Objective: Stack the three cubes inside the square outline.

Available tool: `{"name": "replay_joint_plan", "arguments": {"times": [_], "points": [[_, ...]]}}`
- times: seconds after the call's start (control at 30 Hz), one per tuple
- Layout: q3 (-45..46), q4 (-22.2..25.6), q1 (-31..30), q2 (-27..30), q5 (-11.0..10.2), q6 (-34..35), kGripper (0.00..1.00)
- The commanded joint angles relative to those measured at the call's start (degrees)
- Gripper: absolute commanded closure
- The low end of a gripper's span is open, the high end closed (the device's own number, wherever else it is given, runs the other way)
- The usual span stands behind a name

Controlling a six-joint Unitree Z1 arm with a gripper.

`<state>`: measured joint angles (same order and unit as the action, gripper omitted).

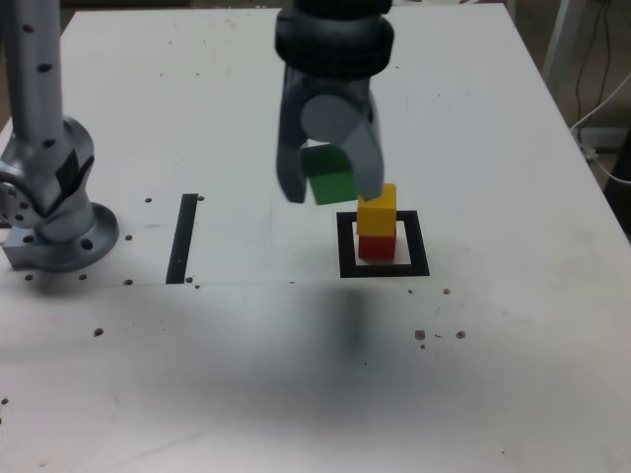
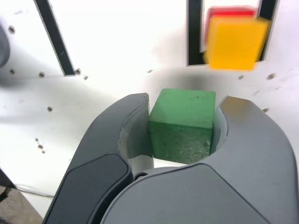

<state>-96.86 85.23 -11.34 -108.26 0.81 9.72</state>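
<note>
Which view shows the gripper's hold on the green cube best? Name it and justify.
The wrist view: the green cube sits mid-frame, pinched on both sides by the gripper. The exterior view shows the green cube smaller, lifted and partly hidden behind the gripper, beside the yellow cube.

The arm (image 1: 44,148) hangs its claw (image 1: 329,182) downward above the table, jaws clamped on a load.

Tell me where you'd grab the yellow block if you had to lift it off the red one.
Grip the yellow block on two opposite side faces, coming straight down from above. Its top is bare and it sits flat on the red block inside the black square, so its sides are free. The gripper must first put down the green block.
</note>
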Motion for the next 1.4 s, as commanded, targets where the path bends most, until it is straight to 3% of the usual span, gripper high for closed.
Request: {"name": "replay_joint_plan", "arguments": {"times": [0.0,0.4,1.37], "points": [[-1.81,0.31,1.89,-1.65,-0.04,-1.81,0.8],[-7.51,2.71,4.39,-6.89,1.17,-10.16,0.8],[-8.96,3.07,6.5,-11.5,0.61,-13.43,0.8]]}}
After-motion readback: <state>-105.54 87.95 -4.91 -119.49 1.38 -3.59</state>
